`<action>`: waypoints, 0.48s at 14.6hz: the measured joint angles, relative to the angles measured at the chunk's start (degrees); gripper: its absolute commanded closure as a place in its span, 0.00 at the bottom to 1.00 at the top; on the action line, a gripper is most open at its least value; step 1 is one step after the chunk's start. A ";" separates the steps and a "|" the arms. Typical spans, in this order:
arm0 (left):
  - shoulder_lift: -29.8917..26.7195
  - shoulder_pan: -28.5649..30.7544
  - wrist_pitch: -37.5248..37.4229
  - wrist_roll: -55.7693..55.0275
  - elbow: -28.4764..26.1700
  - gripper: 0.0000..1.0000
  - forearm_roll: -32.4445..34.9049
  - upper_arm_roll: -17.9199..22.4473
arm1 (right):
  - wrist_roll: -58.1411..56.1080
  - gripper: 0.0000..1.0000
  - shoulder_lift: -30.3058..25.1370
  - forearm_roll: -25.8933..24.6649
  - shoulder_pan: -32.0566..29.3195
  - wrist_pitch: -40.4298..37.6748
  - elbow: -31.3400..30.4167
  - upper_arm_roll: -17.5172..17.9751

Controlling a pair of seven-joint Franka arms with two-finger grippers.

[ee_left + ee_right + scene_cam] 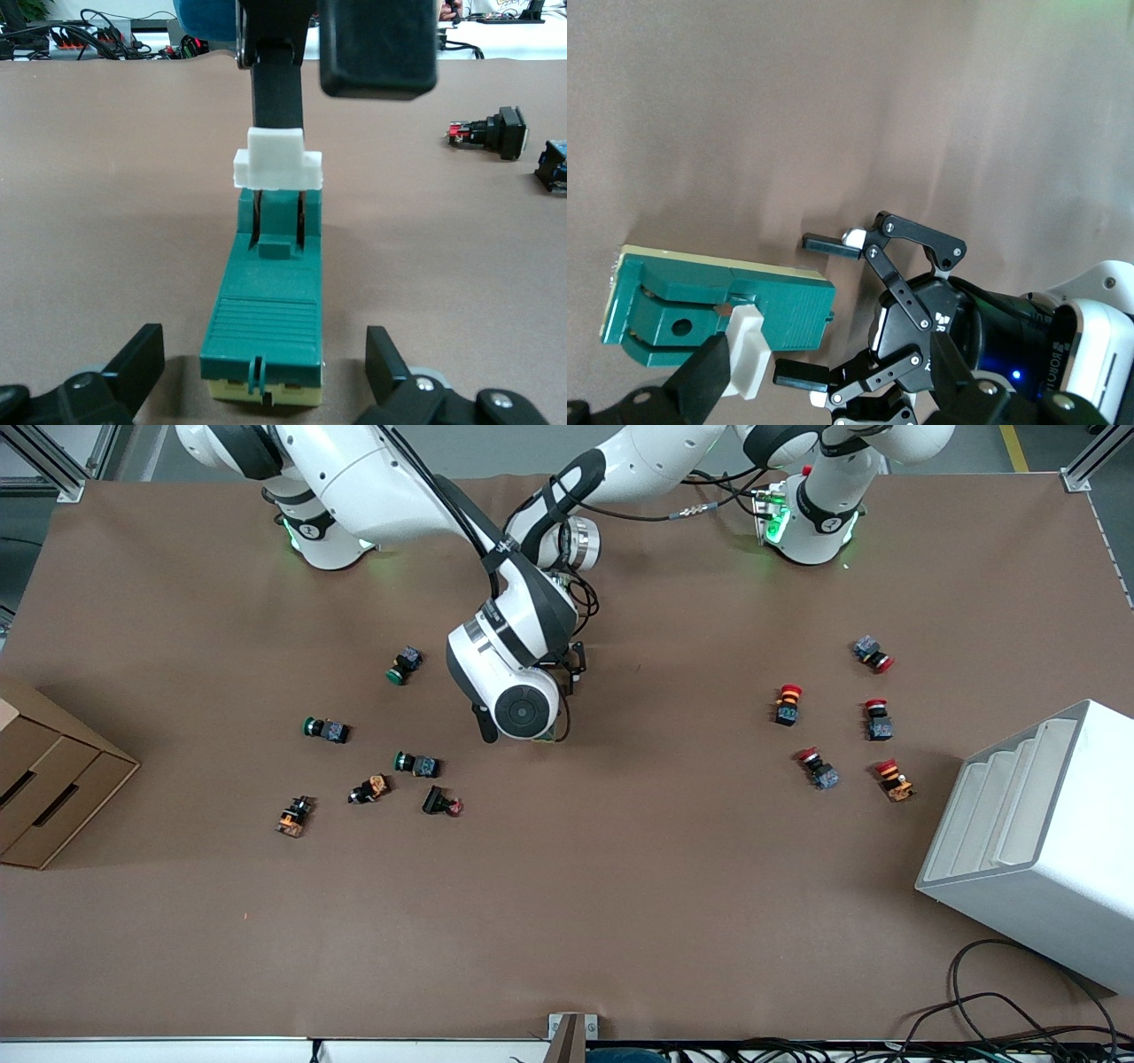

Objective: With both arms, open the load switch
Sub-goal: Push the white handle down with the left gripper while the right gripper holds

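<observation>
Two containers bracket the brown desk point(567, 921). At mid-height on the frame's edge at the right arm's end sits a cardboard drawer box point(53, 779), partly cut off, with its drawers shut and their contents hidden. Next come six green and orange push buttons point(327, 730), scattered just below mid-frame.

At the centre of the frame both arms meet, and the right arm's wrist covers nearly all of the load switch point(266, 301). The wrist views show it lying flat on the desk with its white tab point(276, 159) raised. The right tool point(828, 367) is over the tab end with its fingers spread, one finger point(279, 88) right against the tab. The left tool point(263, 341) is spread wide, straddling the switch's other end without touching it.

Further along lie five red-capped push buttons point(788, 704), then a white stepped bin point(1036, 824) at the frame's right edge, with black cables point(1019, 1010) below it.
</observation>
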 measured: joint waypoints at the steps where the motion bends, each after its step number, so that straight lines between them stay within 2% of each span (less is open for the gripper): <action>1: 0.01 -0.01 -0.03 0.00 0.00 0.00 0.02 0.00 | 0.00 0.00 0.00 0.00 0.00 -0.03 0.00 0.04; 7: 0.03 -0.03 -0.09 -0.01 0.00 0.00 0.06 0.00 | -0.01 0.00 0.00 0.13 0.01 -1.69 0.00 0.22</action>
